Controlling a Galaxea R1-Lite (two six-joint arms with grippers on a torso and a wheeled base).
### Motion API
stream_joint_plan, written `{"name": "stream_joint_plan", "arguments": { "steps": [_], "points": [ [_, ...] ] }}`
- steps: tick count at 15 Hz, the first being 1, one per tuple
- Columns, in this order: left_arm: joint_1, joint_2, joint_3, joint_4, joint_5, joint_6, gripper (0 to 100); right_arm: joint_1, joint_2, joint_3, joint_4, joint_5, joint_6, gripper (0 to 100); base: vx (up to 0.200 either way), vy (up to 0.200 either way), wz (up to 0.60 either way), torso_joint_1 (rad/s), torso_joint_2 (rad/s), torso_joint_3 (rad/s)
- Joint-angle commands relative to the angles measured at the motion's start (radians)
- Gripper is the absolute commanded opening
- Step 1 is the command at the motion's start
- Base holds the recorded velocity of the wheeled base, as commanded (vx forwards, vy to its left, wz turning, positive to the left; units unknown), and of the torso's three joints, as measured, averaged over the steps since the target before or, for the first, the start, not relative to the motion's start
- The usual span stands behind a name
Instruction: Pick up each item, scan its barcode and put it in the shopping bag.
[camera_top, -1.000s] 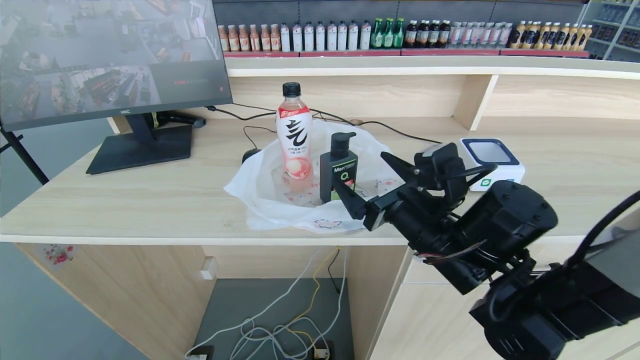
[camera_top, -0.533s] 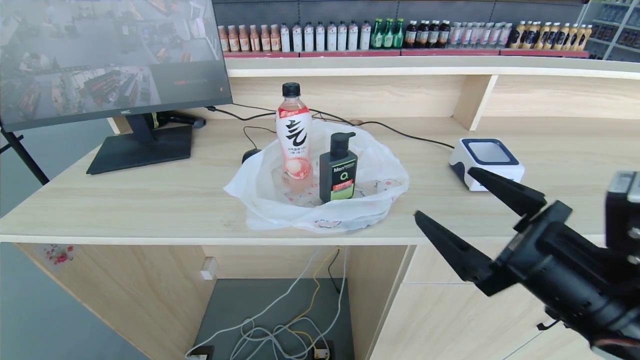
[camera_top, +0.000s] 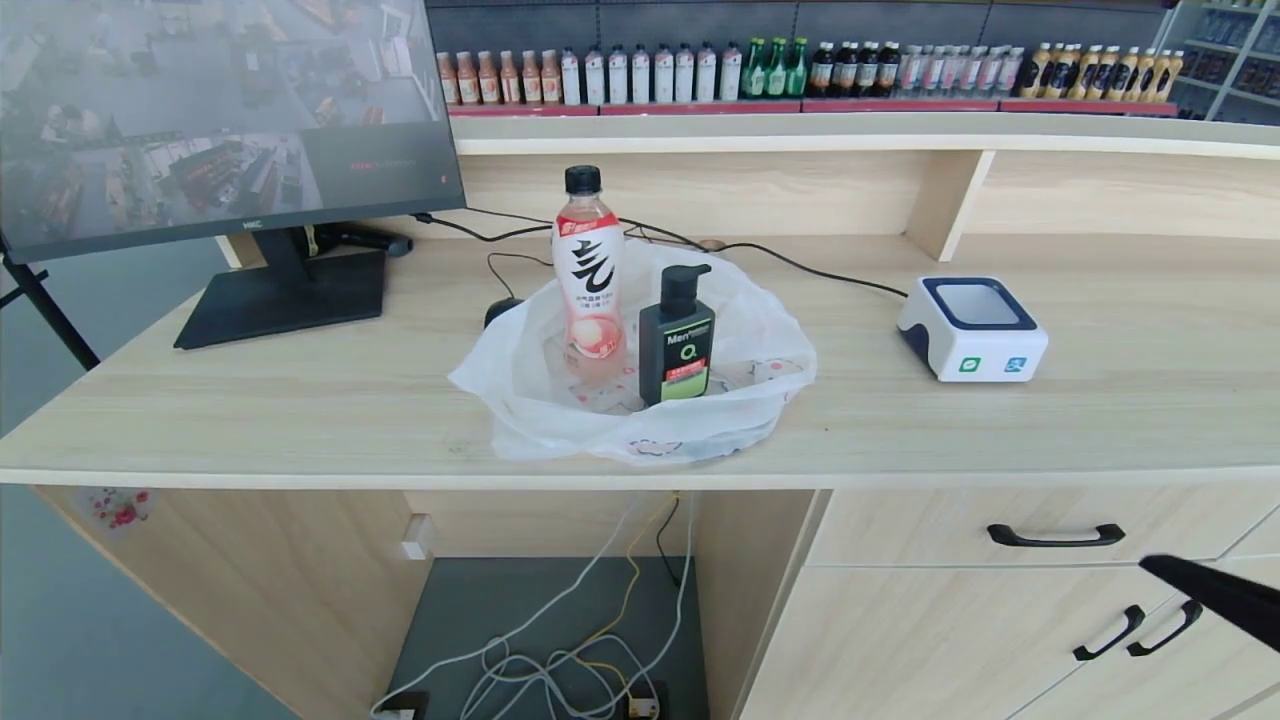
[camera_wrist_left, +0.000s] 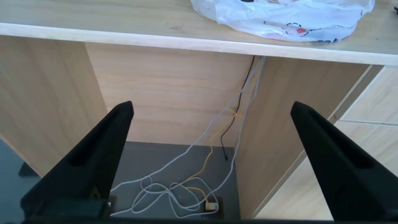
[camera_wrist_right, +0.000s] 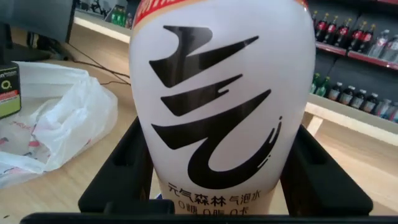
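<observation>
- Right wrist view: the right gripper has its jaws closed in on a white bottle with a bold black character on its label. A black jaw lies along each side of the bottle. They seem to press on it, though the contact sits low in the frame and is hard to make out.
- The white bottle stands upright between the jaws in the middle of the frame.
- Behind it, at the left of the frame, the shopping bag lies crumpled on the wooden tabletop, with a green pump bottle at the far left edge.
- Left wrist view: the left gripper has its jaws spread wide with nothing between them. It hangs below the tabletop's edge, facing the open space under it.
- Loose cables lie coiled at the bottom of that frame, and part of the bag shows at the upper right.
- Head view: the bag sits at the middle of the tabletop, with a pink bottle and the green pump bottle standing upright in it, side by side.
- A scanner rests to the right of the bag, well apart from it, and a monitor stands at the upper left.
- A black finger pokes in at the lower right corner, in front of the drawer fronts.
</observation>
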Motion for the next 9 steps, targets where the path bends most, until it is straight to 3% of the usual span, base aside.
{"name": "stream_joint_plan", "arguments": {
  "steps": [1,4,5,7,9],
  "points": [
    [0.000,0.000,0.000,0.000,0.000,0.000,100,-0.053,0.097,-0.147,-0.001,0.048,-0.067,0,0.000,0.000,0.00,0.000,0.00,0.000],
    [0.000,0.000,0.000,0.000,0.000,0.000,100,-0.067,0.171,-0.319,-0.001,0.149,-0.121,0,0.000,0.000,0.00,0.000,0.00,0.000],
    [0.000,0.000,0.000,0.000,0.000,0.000,100,-0.068,0.183,-0.334,-0.001,0.174,-0.129,0,0.000,0.000,0.00,0.000,0.00,0.000],
    [0.000,0.000,0.000,0.000,0.000,0.000,100,-0.088,0.220,-0.344,-0.001,0.326,-0.181,0,0.000,0.000,0.00,0.000,0.00,0.000],
    [0.000,0.000,0.000,0.000,0.000,0.000,100,-0.122,0.249,-0.344,-0.001,0.364,-0.236,0,0.000,0.000,0.00,0.000,0.00,0.000]
  ]
}}
